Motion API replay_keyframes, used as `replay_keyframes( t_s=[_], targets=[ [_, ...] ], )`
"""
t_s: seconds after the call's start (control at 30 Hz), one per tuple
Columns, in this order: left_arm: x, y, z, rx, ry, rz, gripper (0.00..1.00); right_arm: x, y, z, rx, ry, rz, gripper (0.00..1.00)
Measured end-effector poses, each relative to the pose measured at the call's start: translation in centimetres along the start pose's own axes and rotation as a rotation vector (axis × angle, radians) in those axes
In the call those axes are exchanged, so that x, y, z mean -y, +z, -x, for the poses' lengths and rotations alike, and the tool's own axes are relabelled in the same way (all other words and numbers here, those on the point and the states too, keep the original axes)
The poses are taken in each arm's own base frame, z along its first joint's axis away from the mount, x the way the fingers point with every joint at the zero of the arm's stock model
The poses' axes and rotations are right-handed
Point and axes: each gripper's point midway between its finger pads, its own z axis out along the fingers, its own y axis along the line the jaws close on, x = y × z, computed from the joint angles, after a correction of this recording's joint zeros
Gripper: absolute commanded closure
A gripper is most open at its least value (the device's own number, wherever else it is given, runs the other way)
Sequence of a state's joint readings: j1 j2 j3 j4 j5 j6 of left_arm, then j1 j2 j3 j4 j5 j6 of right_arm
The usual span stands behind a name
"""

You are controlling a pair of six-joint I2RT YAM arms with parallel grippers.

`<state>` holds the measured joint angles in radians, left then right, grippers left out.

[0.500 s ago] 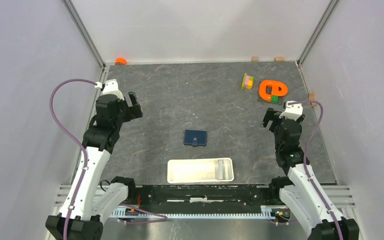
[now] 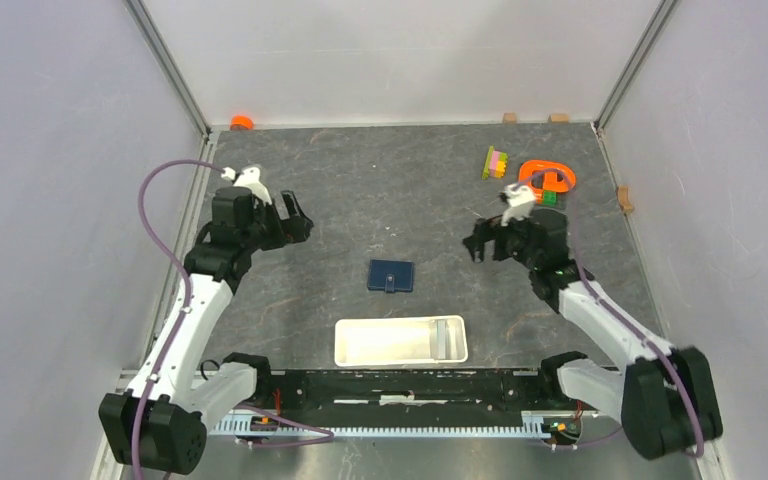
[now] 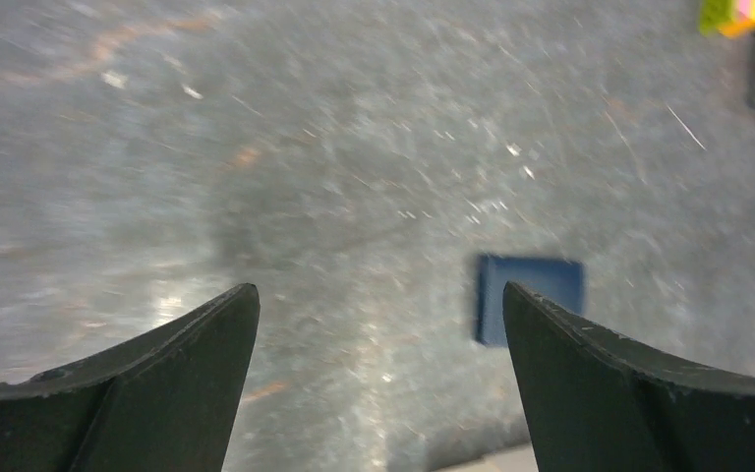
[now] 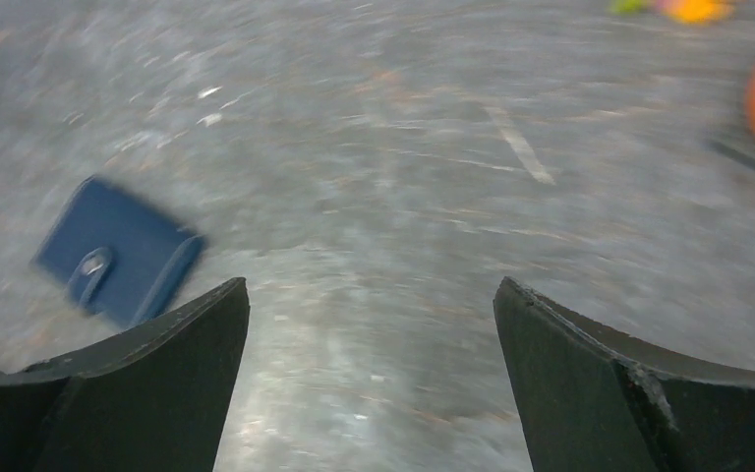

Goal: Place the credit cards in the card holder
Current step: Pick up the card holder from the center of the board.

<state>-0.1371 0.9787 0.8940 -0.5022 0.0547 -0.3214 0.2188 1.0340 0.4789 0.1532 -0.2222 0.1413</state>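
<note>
Both arms are up off the table (image 2: 360, 190) with nothing in them: the left gripper (image 2: 298, 216) and the right gripper (image 2: 480, 240) each have their jaws spread wide, and each wrist view shows grey surface between the fingers, the left one also the card holder's edge and a corner of the tray.

Taking the far wall as 12 o'clock in the overhead view, the card holder (image 2: 391, 275) lies flat and folded shut near the middle. The left gripper is at its 10 o'clock and the right gripper at its 2 o'clock. At its 6 o'clock, a little apart, is the white tray (image 2: 385, 343). The grey slab at the tray's 3 o'clock end looks to me like the credit cards (image 2: 448, 338), though I can't count them.

I expect the cards to be light, stiff and slick. Lying flat, they give no face to pinch, so I'd tip one up against the tray wall and grip its long edges. The holder looks soft and light, so it will probably skid when pushed. I'd pin it with one arm and lift the snap tab with the other.

There is open room all round the holder. The coloured blocks (image 2: 496, 162) and orange toy (image 2: 546, 178) sit well off at 1 o'clock, behind the right arm
</note>
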Motion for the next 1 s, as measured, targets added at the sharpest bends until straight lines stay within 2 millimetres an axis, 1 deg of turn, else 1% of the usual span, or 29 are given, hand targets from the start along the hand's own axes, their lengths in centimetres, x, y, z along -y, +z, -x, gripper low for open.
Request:
replay_keyframes(
  t_s=[0.03,0.1,0.17,0.27,0.33,0.43,0.53,0.7,0.8,0.83,0.87,0.93,1.0],
  targets=[
    [0.5,0.2,-0.7,-0.02,-0.011,-0.034,0.0,-1.3,0.6,-0.3,-0.032,-0.02,0.049,0.01],
    [1.8,0.8,-2.5,-0.093,-0.022,-0.109,0.0,-4.9,2.0,-0.8,-0.093,-0.092,0.16,0.01],
    [2.5,1.4,-3.2,-0.138,-0.023,-0.144,0.0,-8.5,3.0,-1.4,-0.144,-0.183,0.258,0.02],
    [3.3,1.7,-3.9,-0.175,-0.025,-0.182,0.0,-12.8,4.2,-2.7,-0.202,-0.321,0.363,0.01],
    [3.6,1.6,-3.7,-0.171,-0.024,-0.198,0.0,-14.8,4.9,-4.0,-0.248,-0.408,0.403,0.06],
    [3.8,1.4,-3.6,-0.164,-0.022,-0.212,0.0,-16.2,6.0,-6.4,-0.329,-0.51,0.426,0.08],
    [3.7,1.3,-3.6,-0.166,-0.018,-0.21,0.0,-17.3,6.6,-8.4,-0.389,-0.578,0.456,0.06],
    [3.5,1.3,-3.6,-0.164,-0.013,-0.199,0.0,-19.3,6.9,-10.8,-0.439,-0.671,0.51,0.06],
    [3.3,1.3,-3.6,-0.163,-0.003,-0.189,0.0,-20.2,7.4,-12.0,-0.455,-0.714,0.523,0.13],
    [3.3,1.3,-3.6,-0.164,-0.001,-0.188,0.0,-20.2,7.6,-12.1,-0.457,-0.722,0.518,0.17],
    [3.3,1.3,-3.7,-0.164,0.001,-0.187,0.0,-20.1,7.9,-12.2,-0.457,-0.728,0.502,0.21],
    [3.2,1.3,-3.7,-0.166,0.004,-0.185,0.0,-19.7,8.8,-11.7,-0.444,-0.726,0.454,0.36],
    [3.2,1.3,-3.8,-0.168,0.005,-0.185,0.0,-19.3,9.6,-11.3,-0.433,-0.706,0.391,0.42]
  ],
)
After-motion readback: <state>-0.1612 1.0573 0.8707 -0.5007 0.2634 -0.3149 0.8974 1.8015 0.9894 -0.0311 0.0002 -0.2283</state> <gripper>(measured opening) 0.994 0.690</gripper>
